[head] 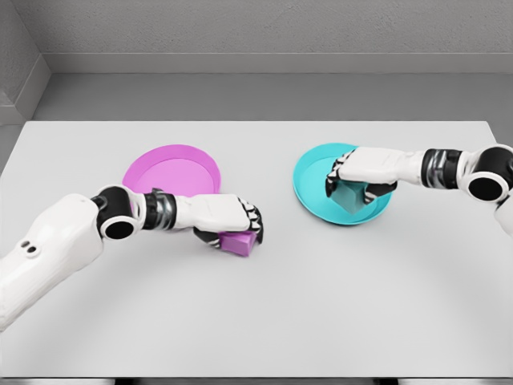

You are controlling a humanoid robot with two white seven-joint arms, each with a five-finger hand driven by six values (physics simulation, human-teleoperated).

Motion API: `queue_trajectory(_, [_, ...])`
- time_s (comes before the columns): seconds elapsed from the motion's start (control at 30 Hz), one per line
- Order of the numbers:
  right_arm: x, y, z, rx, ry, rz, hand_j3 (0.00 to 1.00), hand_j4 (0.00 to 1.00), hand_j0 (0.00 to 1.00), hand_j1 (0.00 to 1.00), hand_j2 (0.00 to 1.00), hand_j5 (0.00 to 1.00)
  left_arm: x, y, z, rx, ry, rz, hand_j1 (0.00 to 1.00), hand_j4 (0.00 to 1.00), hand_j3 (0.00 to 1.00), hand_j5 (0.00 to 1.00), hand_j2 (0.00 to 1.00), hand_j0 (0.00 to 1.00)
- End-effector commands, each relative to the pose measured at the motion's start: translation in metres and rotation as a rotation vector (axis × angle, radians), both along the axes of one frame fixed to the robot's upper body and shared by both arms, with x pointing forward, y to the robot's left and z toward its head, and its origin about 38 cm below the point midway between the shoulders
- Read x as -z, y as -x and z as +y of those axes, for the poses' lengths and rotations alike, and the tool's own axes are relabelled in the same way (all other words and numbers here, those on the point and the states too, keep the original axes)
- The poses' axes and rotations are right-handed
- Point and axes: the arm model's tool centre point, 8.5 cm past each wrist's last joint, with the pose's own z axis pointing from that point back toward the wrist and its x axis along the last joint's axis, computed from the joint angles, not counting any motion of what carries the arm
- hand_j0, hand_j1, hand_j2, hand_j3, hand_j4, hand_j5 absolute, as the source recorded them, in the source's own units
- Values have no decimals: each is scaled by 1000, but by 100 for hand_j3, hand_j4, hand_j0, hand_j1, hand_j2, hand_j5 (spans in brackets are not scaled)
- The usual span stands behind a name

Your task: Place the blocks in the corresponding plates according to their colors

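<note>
A magenta block (pixel 240 242) sits on the white table just right of and below the magenta plate (pixel 172 164). My left hand (pixel 233 225) is curled over it, fingers wrapped around its top and sides. A teal block (pixel 350 197) is held over the teal plate (pixel 309 180), at the plate's middle. My right hand (pixel 350 178) reaches in from the right and holds the teal block from above.
The white table (pixel 256 321) runs from edge to edge of the view, with a grey floor and wall behind it. Both plates lie in the back half of the table, about a plate's width apart.
</note>
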Motion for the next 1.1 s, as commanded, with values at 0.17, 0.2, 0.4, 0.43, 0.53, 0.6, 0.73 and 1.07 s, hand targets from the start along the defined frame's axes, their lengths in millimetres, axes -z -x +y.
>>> queue_trajectory(0.17, [-2, -14, -1, 37, -16, 4, 56, 56, 56, 56, 56, 56, -14, -3, -10, 16, 31, -22, 68, 68, 68, 68, 68, 68])
queue_trajectory(0.2, [-3, -15, -1, 39, -16, 4, 56, 56, 56, 56, 56, 56, -18, -4, -11, 20, 32, -29, 68, 68, 68, 68, 68, 68])
queue_trajectory(0.4, [-3, -23, 3, 51, -26, 6, 59, 59, 59, 59, 59, 59, -30, -11, -4, 7, 44, -39, 68, 68, 68, 68, 68, 68])
queue_trajectory(0.43, [-1, -23, 1, 58, -26, 10, 64, 64, 64, 64, 64, 64, -30, -12, 1, -1, 43, -37, 68, 68, 68, 68, 68, 68])
queue_trajectory(0.53, [-2, -27, 5, 61, -37, 10, 90, 90, 90, 90, 90, 90, -36, -18, 16, -32, 41, -47, 68, 68, 68, 68, 68, 68])
queue_trajectory(0.6, [0, -30, 6, 70, -43, 14, 99, 99, 99, 99, 99, 99, -40, -21, 27, -55, 45, -47, 68, 68, 68, 68, 68, 68])
queue_trajectory(0.73, [-9, -34, 3, 83, -57, -5, 99, 99, 99, 99, 99, 99, -51, -28, 51, -104, 43, -65, 68, 68, 68, 68, 68, 68])
queue_trajectory(1.07, [-29, -33, -67, 247, -105, -53, 100, 100, 100, 100, 100, 100, -64, -40, 94, -199, 28, -91, 69, 69, 69, 69, 69, 69])
